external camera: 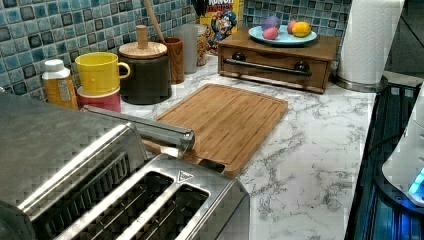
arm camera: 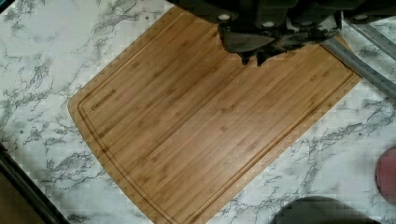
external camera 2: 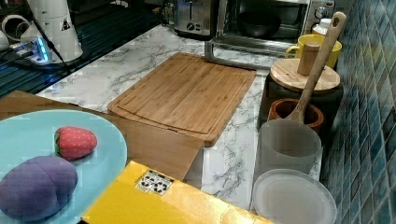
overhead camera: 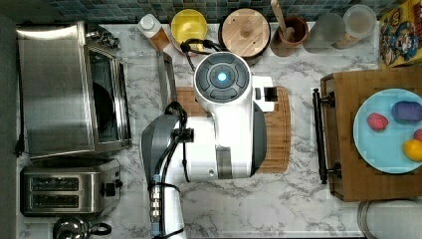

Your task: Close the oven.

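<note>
The oven is a large steel box at the top view's left, with its glass door dropped open and a dark pan inside. Its bar handle lies level beside the cutting board. The left view has the handle reaching out past the oven's top. The right view looks into the open oven at the back. In the wrist view my gripper hangs shut and empty above the board, a short way from the handle.
A two-slot toaster stands beside the oven. A yellow mug, a lidded canister and a cup with a wooden spoon line the tiled wall. A wooden box with a blue plate on top sits at the top view's right.
</note>
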{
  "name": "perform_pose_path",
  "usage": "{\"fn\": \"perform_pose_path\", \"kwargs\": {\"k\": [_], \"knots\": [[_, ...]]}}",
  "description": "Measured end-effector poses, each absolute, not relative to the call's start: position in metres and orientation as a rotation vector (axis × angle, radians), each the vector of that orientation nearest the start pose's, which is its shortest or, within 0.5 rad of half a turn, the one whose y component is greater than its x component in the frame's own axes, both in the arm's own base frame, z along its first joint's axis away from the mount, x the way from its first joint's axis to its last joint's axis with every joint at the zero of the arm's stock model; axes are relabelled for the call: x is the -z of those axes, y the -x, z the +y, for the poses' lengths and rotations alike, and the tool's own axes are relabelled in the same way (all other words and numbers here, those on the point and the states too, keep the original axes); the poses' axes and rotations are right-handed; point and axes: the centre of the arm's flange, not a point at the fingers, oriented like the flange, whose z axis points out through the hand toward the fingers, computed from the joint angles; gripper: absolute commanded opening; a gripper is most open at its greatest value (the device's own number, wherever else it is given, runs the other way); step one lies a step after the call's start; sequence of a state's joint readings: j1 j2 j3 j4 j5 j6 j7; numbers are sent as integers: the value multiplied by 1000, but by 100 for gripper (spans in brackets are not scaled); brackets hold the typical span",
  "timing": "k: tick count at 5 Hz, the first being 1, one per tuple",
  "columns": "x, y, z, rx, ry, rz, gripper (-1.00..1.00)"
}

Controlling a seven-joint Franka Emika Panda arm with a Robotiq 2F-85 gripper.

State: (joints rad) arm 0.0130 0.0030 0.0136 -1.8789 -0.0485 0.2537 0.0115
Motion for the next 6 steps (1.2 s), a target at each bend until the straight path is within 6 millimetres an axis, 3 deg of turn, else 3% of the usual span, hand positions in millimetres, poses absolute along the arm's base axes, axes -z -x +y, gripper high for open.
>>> {"fn": "perform_pose_path", "kwargs": {"k": [2, 3, 5, 6], "knots": [[-490, -559, 13, -62, 2984, 1180, -100], [-486, -566, 15, 54, 2971, 1041, -100], [-462, -574, 29, 35, 2903, 334, -100], [-439, -582, 35, 93, 2779, 157, -100]]}}
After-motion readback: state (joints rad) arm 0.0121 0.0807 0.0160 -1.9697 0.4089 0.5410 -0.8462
